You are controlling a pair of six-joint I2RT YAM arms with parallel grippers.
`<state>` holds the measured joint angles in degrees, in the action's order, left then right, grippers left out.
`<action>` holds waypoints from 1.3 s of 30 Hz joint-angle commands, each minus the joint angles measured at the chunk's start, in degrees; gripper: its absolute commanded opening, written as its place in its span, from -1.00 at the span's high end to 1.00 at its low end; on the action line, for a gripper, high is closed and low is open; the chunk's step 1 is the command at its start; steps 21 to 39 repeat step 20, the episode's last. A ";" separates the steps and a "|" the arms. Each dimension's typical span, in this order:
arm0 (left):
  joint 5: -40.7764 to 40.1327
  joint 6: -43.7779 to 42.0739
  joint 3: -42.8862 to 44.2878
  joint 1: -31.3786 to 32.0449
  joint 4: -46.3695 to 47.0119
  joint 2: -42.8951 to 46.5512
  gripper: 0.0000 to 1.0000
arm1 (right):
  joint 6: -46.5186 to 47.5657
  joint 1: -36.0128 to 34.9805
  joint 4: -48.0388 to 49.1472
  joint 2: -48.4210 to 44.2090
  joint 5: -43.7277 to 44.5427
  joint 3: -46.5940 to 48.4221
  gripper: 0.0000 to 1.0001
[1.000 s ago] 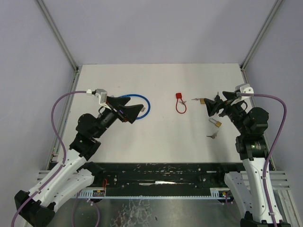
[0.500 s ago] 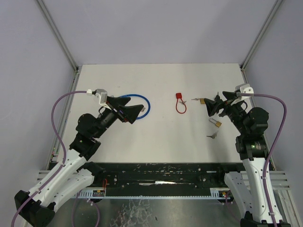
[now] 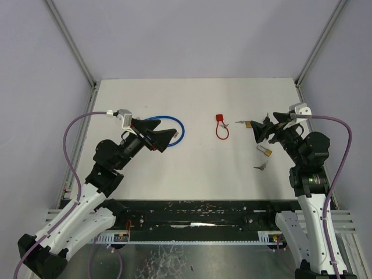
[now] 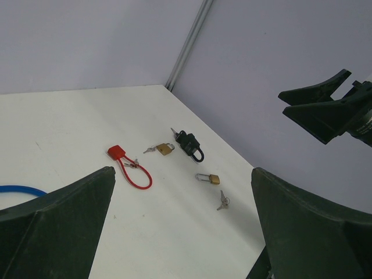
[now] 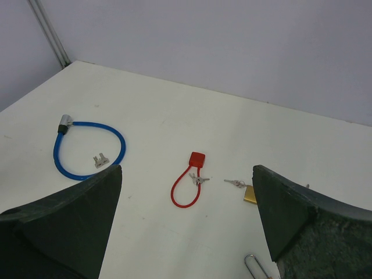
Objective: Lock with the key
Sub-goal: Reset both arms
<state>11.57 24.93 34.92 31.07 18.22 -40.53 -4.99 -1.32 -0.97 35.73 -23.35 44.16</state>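
Red cable padlock point(image 5: 190, 183) lies mid-table, loop closed, keys point(image 5: 198, 179) at its body; locked or not can't be judged. Just R of it: brass padlock point(image 4: 165, 149) w/ key, black lock point(image 4: 190, 146), small brass padlock point(image 4: 207, 178), loose keys point(image 4: 222, 201). Blue cable lock point(image 5: 87, 152) well L of it. Left gripper point(image 4: 180, 232) and right gripper point(image 5: 186, 226) both wide, holding nothing, off the table. Fits either an early or a finished stage.

Robotics lab test cell: bare white rectangular table point(image 3: 192, 168), plain grey enclosure walls point(image 3: 192, 35) with aluminium corner posts point(image 3: 70, 43) at 11 and 1 o'clock, purple cabling point(image 3: 72, 145) at 9.
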 commanded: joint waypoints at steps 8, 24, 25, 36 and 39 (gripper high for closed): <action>0.79 -1.26 -0.28 -0.13 1.60 0.45 -1.00 | 0.29 0.18 2.27 -0.34 0.64 1.64 -0.98; 1.13 -1.36 -0.20 -0.13 1.49 0.03 -1.00 | 0.99 0.23 2.92 -0.46 0.83 1.15 -0.98; 1.13 -1.36 -0.20 -0.13 1.49 0.03 -1.00 | 0.99 0.23 2.92 -0.46 0.83 1.15 -0.98; 1.13 -1.36 -0.20 -0.13 1.49 0.03 -1.00 | 0.99 0.23 2.92 -0.46 0.83 1.15 -0.98; 1.13 -1.36 -0.20 -0.13 1.49 0.03 -1.00 | 0.99 0.23 2.92 -0.46 0.83 1.15 -0.98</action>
